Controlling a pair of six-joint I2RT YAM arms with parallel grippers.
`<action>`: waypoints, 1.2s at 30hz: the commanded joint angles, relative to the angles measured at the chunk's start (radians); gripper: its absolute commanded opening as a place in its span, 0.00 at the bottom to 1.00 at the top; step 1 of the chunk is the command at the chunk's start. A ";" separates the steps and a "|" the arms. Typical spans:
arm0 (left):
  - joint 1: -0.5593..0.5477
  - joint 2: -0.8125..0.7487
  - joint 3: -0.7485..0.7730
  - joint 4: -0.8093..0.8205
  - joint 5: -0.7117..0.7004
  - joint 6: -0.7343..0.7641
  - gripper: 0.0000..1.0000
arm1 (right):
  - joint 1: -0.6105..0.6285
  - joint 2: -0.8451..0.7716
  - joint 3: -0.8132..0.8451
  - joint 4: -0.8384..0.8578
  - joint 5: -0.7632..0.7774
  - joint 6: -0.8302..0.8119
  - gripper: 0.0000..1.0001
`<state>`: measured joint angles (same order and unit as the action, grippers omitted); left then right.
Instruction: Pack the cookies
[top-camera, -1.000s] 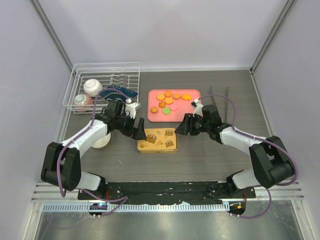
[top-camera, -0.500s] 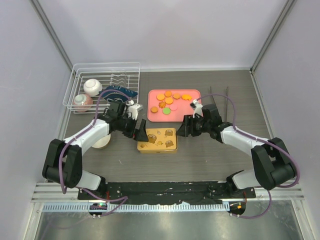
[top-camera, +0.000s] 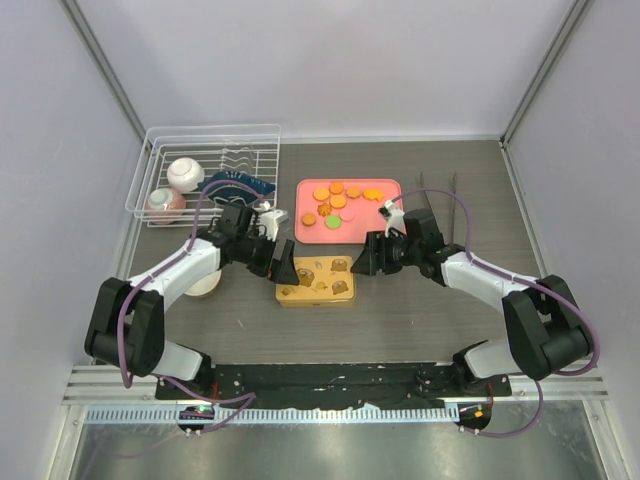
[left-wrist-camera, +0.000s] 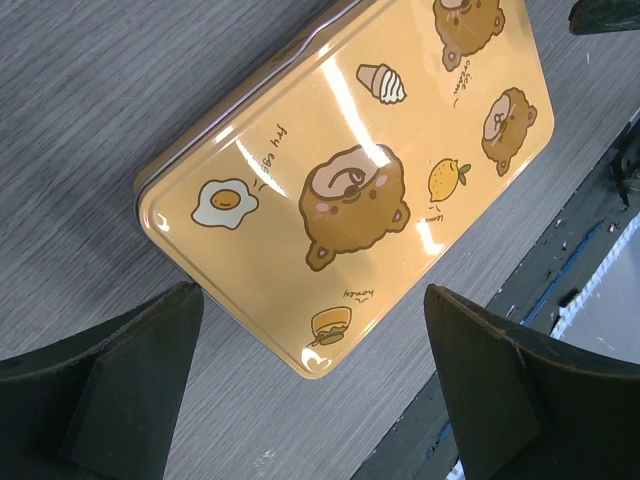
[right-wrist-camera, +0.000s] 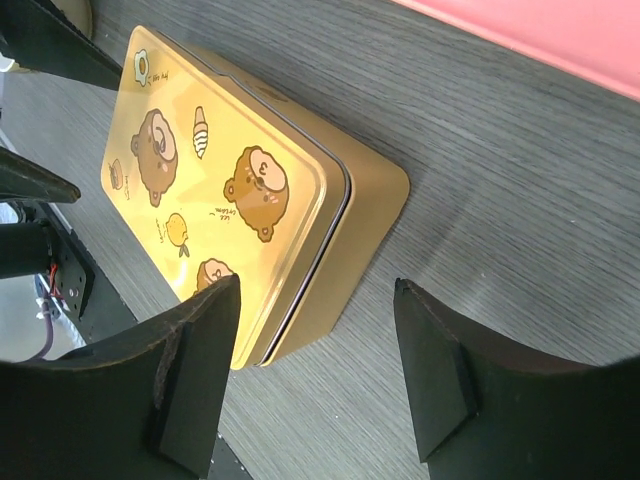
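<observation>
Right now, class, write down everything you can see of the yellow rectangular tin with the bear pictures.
The yellow rectangular metal tin is glossy, with rounded corners and a lid printed with brown bears, a fried egg, a lemon and an ice-cream cone. Lid shut, it lies flat on the grey wood-grain table. The left gripper and right gripper flank its short ends, jaws open, no contact visible.

Taking the tin (top-camera: 314, 281) as the clock's centre: the tray (top-camera: 365, 224) bearing the cookies (top-camera: 338, 201) lies at 1 o'clock, the rack (top-camera: 213, 128) at 10, the left gripper (top-camera: 283, 265) at 9, the right gripper (top-camera: 362, 262) at 3
</observation>
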<state>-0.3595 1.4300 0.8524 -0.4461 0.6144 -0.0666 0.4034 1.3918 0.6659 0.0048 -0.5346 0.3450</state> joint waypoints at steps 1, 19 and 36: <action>-0.006 0.000 0.028 0.009 0.025 -0.006 0.97 | 0.006 -0.011 0.024 0.029 -0.030 -0.012 0.69; -0.006 -0.013 0.054 0.009 0.019 -0.013 0.97 | 0.045 0.030 0.037 0.015 -0.044 -0.034 0.70; -0.009 -0.016 0.048 0.017 0.025 -0.013 0.97 | 0.051 0.141 0.055 0.090 -0.082 0.014 0.66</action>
<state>-0.3611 1.4300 0.8700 -0.4454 0.6140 -0.0723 0.4465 1.5101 0.6804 0.0334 -0.5972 0.3450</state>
